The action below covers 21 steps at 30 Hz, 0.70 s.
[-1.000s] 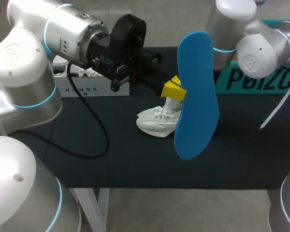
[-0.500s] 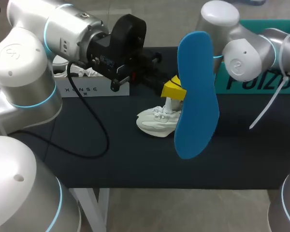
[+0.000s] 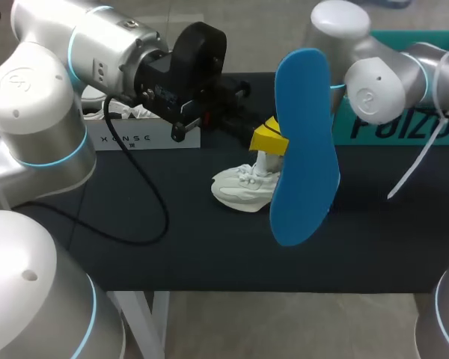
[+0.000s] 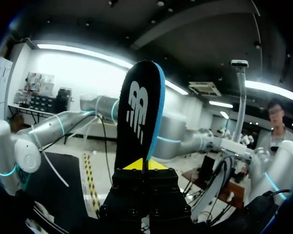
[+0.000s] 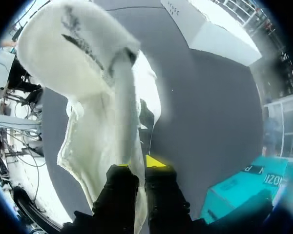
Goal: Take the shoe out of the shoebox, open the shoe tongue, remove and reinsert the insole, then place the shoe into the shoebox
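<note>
As the blue insole (image 3: pixel 303 142) is out of the shoe and stands upright in the air above the middle of the table (image 3: pixel 172 254), the step in hand is, I think, to put it back inside. The left hand (image 3: pixel 268 139) pinches it at one long edge, both yellow tips pressed on it. The white shoe (image 3: pixel 239 188) lies on the table just under and behind the insole. The right hand (image 5: pixel 136 166) is hidden behind the insole from above, but its own camera shows it closed on a white strip of the upper (image 5: pixel 124 97), probably the tongue.

To do this well, the right hand should pull the tongue up and back so the mouth is wide. The left should tilt the insole, enter one end first and slide it flat without folding.

The white shoebox (image 3: pixel 135 134) waits at the far left corner and a teal box (image 3: pixel 404 123) at the far right edge.
</note>
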Each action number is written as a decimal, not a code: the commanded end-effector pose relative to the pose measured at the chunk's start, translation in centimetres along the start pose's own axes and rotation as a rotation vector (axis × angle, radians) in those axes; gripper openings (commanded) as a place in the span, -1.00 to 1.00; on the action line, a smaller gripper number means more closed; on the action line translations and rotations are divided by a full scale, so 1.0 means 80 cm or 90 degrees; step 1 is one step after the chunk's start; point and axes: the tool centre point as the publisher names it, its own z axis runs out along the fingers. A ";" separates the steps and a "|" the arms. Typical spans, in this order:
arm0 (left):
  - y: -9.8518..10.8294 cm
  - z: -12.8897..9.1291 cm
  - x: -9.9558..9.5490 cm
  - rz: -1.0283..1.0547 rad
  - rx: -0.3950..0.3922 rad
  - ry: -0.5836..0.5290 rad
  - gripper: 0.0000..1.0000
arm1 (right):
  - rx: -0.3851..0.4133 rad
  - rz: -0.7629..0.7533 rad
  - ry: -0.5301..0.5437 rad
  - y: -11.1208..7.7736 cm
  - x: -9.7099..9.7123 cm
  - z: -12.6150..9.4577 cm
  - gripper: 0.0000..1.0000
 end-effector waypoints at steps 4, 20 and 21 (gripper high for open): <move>0.001 0.001 -0.001 0.000 0.001 0.000 -1.00 | 0.127 0.653 0.071 0.012 0.016 -0.027 -1.00; 0.001 0.001 -0.001 0.000 0.001 0.000 -1.00 | -0.023 1.107 0.067 0.022 0.050 -0.045 -1.00; 0.001 0.001 -0.001 0.000 0.001 0.000 -1.00 | -0.028 1.117 0.069 0.022 0.052 -0.043 -1.00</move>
